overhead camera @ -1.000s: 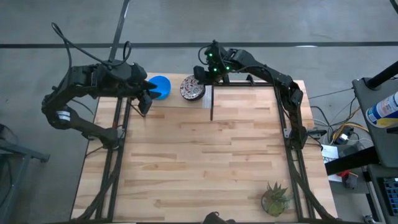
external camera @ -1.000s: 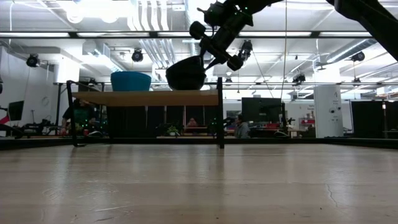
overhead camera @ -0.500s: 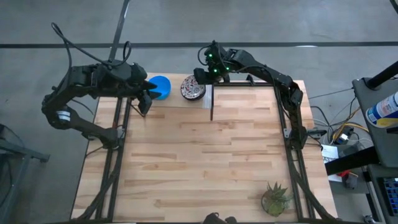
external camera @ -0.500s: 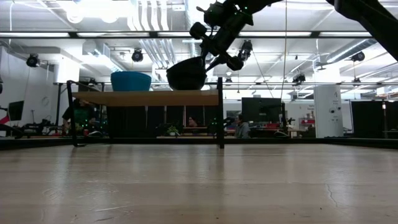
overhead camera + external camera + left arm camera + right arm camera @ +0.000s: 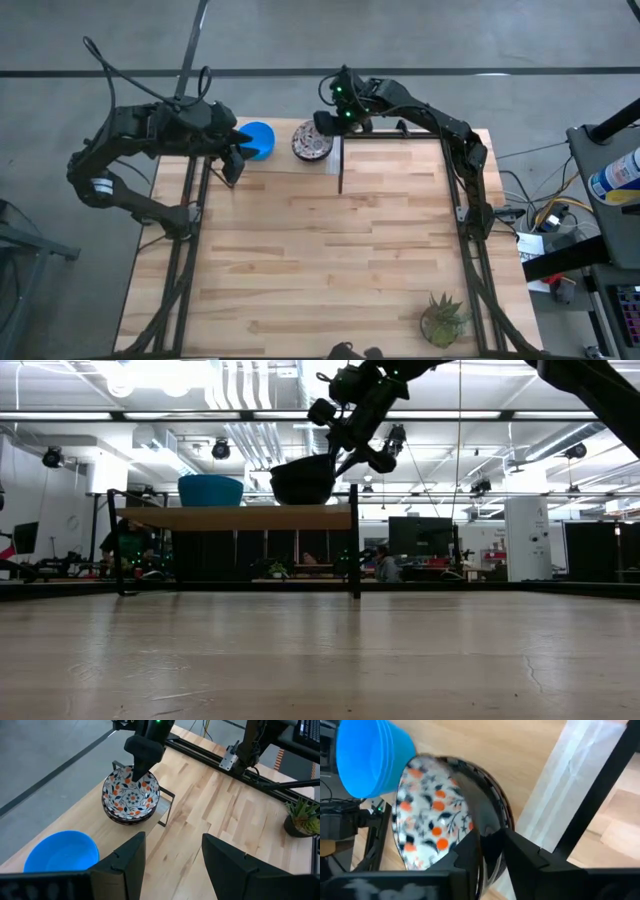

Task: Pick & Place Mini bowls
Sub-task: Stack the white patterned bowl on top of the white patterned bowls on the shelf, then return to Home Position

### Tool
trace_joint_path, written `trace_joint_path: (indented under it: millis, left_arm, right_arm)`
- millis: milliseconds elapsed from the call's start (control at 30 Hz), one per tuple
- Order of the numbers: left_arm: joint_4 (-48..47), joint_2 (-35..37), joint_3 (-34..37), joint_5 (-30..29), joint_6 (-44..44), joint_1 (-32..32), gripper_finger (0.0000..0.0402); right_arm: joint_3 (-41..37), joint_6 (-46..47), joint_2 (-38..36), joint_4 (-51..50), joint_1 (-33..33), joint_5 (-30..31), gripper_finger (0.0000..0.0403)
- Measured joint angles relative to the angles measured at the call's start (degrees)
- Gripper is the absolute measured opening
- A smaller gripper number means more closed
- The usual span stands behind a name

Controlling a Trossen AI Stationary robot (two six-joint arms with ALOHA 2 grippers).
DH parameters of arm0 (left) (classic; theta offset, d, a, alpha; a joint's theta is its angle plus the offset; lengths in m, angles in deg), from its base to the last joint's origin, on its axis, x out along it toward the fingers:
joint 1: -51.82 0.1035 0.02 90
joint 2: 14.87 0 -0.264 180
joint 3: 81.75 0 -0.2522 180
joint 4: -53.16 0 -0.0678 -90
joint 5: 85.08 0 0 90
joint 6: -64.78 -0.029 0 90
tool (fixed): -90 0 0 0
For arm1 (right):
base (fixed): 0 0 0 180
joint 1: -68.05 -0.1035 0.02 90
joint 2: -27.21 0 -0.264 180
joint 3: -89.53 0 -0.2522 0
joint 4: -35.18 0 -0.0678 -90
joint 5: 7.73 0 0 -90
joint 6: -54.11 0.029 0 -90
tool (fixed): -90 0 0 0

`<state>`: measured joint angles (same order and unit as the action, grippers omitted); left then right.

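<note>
Above the shelf, right pincer (image 5: 326,124) clamping patterned bowl (image 5: 310,142) rim, height about unchanged, left pincer (image 5: 172,852) wide.

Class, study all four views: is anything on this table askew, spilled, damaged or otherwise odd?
Only the patterned bowl: the right gripper is shut on its rim, and in the low view it hangs slightly tilted above the shelf. The blue bowls sit upright beside it. The left gripper waits open nearby. Nothing looks spilled or broken.

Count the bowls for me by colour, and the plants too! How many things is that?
Blue bowls: at least 2, nested
Patterned bowls: 1 on top, held at its rim by the right end effector; dark rims beneath, number unclear
Potted plants: 1
Total: at least 4 clearly seen
</note>
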<state>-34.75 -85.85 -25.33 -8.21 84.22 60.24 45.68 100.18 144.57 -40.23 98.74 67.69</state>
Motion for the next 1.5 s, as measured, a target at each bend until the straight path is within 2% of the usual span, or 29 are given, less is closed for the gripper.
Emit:
trace_joint_path:
  millis: [167, 300, 1133, 1500]
  left_arm:
    - [0.0, 0.0, 0.0, 0.0, 0.0, 0.0, 0.0186]
    - [0.0, 0.0, 0.0, 0.0, 0.0, 0.0, 0.0186]
    - [0.0, 0.1, 0.0, 0.0, -0.3, 0.0, 0.0186]
    - [-2.3, 0.1, 0.3, 0.2, -1.4, 0.0, 0.0186]
  right_arm:
    - [0.8, -0.4, 0.0, 2.5, 0.0, 1.3, 0.007]
    - [0.8, 0.2, 0.0, 5.4, 0.0, 1.3, 0.0086]
    - [1.4, -0.1, -0.1, 1.8, -0.1, 1.3, 0.0161]
    - [3.1, -1.5, -0.3, -0.3, -0.4, 1.7, 0.0162]
